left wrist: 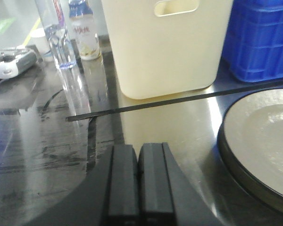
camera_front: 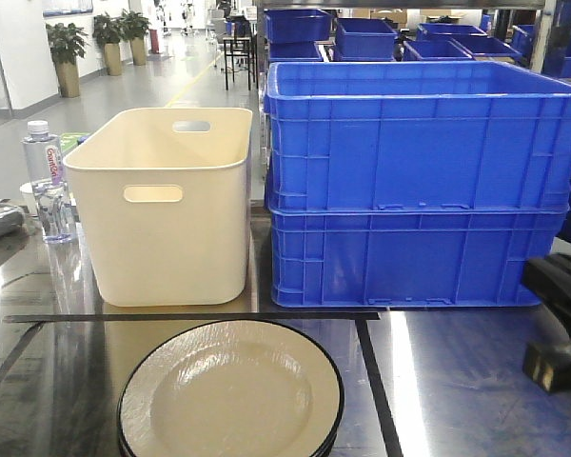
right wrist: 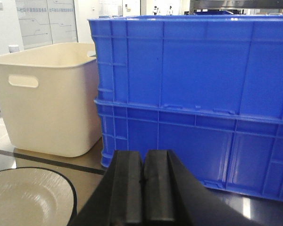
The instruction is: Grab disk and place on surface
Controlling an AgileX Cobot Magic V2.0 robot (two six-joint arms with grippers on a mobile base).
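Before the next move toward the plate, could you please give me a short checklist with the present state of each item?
1. Left end effector empty: ok, its jaws are shut together with nothing between them.
2. Right end effector empty: ok, also shut on nothing.
3. Jaws open for a grasp: not ok, both are closed.
4. Plate reachable from above: ok, nothing lies on it; it seems to top a stack, though how many plates is unclear.
5. Free tabletop for placing: ok, bare steel to the right of the black tape line.
6. Obstacles close by: cream bin and blue crates stand right behind the plate; water bottle stands beside the bin.
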